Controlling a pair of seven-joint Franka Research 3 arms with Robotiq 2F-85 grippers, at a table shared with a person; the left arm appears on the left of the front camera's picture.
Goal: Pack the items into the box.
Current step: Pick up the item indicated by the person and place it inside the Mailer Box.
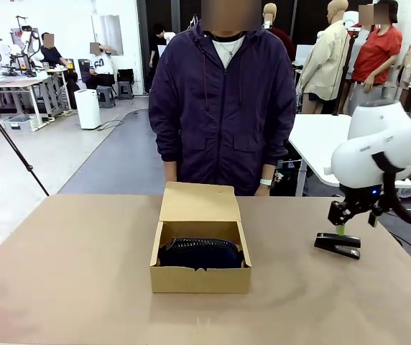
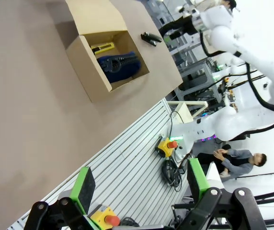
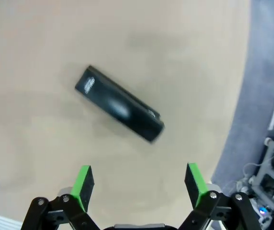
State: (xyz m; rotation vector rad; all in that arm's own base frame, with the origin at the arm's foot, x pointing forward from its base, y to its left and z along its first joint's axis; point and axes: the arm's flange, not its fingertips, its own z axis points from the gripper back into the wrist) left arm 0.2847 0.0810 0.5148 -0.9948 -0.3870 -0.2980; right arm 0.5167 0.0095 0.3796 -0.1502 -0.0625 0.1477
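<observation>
Right gripper [image 3: 139, 178] open over stapler [image 3: 120, 105]

Green pads [image 3: 85, 179] of the right gripper stand wide apart with nothing between them, hanging just above the black stapler, which lies flat on the brown table [image 1: 76, 273], well right of the box [image 1: 200, 279]. The left gripper [image 2: 141, 178] is spread wide too, empty, well apart from the box. Inside the open box lie the dark pouch [image 1: 200, 253] and the yellow knife [image 2: 103, 47]; its flap stands up toward the person [image 1: 223, 108]
</observation>
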